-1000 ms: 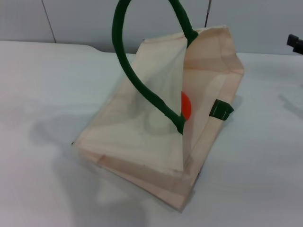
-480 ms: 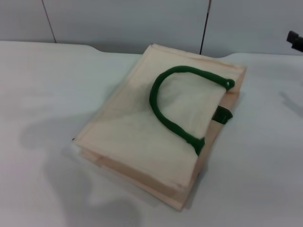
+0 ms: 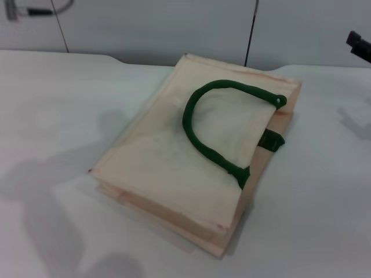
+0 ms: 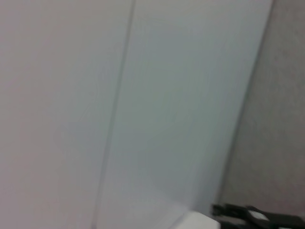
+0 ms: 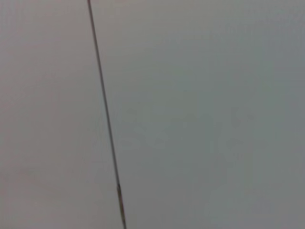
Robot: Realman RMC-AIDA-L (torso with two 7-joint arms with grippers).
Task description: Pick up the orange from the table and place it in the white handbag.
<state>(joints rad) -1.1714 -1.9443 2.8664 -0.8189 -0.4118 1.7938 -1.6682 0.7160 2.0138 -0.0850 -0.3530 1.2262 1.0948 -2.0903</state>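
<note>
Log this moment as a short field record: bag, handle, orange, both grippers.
bag: white handbag lying flat on the table, flap closed
handle: green handle resting flat on top of the bag
orange: not visible in any view
left gripper: at the top left edge, raised
right gripper: at the far right edge, raised, away from the bag

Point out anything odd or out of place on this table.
Nothing is spilled or damaged. The white handbag lies flat on the table, its green handle flopped over the top panel. No orange is visible anywhere.
</note>
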